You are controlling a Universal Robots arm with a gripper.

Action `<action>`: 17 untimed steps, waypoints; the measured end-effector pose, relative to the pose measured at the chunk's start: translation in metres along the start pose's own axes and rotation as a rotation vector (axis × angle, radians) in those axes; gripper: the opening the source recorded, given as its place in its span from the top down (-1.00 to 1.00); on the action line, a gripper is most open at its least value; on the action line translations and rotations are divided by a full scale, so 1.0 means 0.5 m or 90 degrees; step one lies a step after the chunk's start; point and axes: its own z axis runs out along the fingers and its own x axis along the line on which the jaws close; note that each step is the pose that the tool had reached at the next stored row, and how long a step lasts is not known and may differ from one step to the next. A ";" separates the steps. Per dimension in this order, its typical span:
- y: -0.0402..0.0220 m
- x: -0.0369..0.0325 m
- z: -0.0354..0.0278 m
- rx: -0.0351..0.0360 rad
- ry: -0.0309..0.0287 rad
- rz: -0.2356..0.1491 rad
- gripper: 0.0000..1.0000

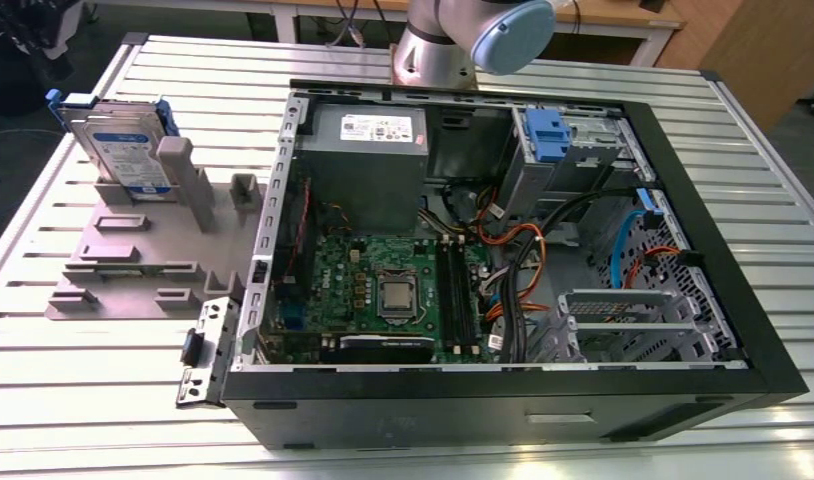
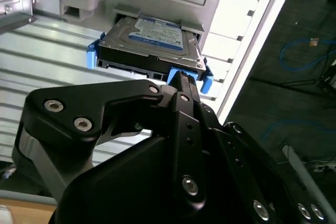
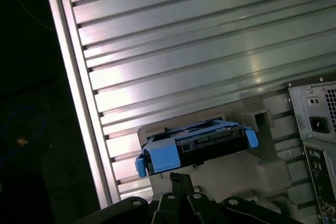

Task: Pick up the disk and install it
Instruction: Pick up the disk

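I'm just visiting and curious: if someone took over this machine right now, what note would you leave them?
End effector: shut, holding nothing, pointed towards the disk but not gripping it.
The disk stands upright in the grey holder on the table, to the exterior view's left of the open computer case.
Done: nothing visible; disk not picked up.
Left: the whole job, pick-up and install.

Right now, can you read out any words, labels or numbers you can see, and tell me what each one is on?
On the disk, the white-and-blue label: print too small to read.
On the grey power supply box, the white label: too blurred to read.
No other text can be read.
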 end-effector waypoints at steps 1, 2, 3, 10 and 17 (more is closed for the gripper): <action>0.000 0.000 0.000 0.0000 0.0005 -0.011 0.79; 0.000 0.000 0.000 -0.0001 0.0009 -0.023 0.79; 0.000 0.000 0.000 -0.0002 0.0014 -0.035 0.79; 0.000 0.000 0.002 -0.0007 0.0045 -0.116 0.79; 0.000 0.000 0.003 -0.0011 0.0077 -0.197 0.79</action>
